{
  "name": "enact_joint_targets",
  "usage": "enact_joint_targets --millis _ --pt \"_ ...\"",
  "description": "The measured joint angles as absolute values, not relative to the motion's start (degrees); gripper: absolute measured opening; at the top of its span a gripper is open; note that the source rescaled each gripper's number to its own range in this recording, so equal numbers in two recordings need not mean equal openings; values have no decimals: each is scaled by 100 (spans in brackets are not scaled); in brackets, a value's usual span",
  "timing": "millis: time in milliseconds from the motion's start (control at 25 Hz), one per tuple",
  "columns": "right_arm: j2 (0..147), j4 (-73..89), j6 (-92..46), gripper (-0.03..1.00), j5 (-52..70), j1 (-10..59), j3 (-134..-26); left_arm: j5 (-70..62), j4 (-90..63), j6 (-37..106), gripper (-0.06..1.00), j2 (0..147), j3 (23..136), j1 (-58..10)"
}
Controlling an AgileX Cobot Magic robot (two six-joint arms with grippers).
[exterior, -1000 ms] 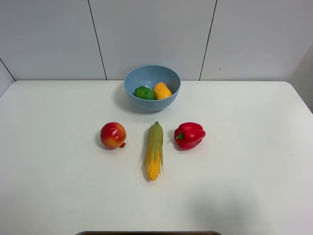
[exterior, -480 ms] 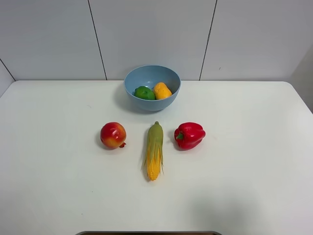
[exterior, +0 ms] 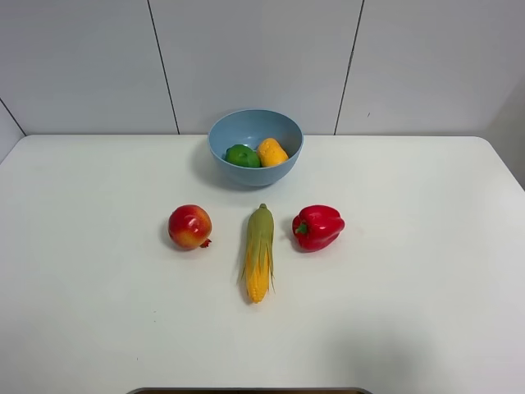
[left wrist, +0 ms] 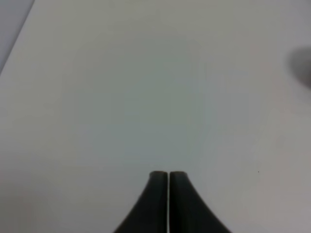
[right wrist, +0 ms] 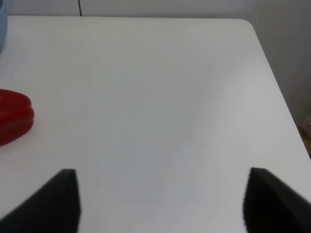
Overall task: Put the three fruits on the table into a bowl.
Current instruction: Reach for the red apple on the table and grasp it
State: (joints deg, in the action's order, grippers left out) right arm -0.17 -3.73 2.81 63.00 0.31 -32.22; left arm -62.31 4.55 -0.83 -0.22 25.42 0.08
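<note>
- Left gripper (left wrist: 168, 174): the two dark fingers are pressed flat together with nothing between them. It hangs above a bare stretch of the large plain white table with rounded corners (left wrist: 146, 87).
- Right gripper (right wrist: 163, 174): the jaws are spread wide and hold nothing. It also faces bare table, with the glossy red bell pepper (right wrist: 13, 116) off to one side and well clear of the fingers.
- Neither gripper appears in the exterior high view, so both arms stand back from the produce.
- Front row on the table: the round red-yellow pomegranate-like fruit (exterior: 189, 226), the yellow-green corn cob (exterior: 259, 251) and the bell pepper lie side by side, none touching another.
- Round, deep light-blue bowl (exterior: 255, 125): it stands behind the row, near the table's far edge. Inside it rest the small glossy green rounded fruit (exterior: 243, 156) and the orange-yellow oblong mango-like fruit (exterior: 271, 152), side by side and seemingly in contact.
- Progress: two of the three fruits are in the bowl, and only the pomegranate-like fruit is left on the table.
- Judgement: the fruit lies on the left arm's side, so that arm would have to part its fingers before descending on it. The corn cob and bell pepper are not part of the task.
</note>
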Motion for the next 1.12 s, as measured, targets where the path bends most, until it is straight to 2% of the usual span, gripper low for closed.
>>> enact_joint_targets --millis 160,240,320,560,1120 --pt "-17 -392 317 25 6300 31 -3222 -6231 455 -83 0 -22 2542 8" --pt "-17 -412 317 11 6300 31 -3222 -6231 455 -83 0 -22 2542 8" --pt "-17 -412 317 4 6300 31 -3222 -6231 455 -83 0 -22 2542 8" --pt "-17 -412 317 0 6300 31 -3222 -6231 455 -83 0 -22 2542 8" --pt "-17 -413 317 0 6300 31 -3222 -6231 455 -83 0 -22 2542 8"
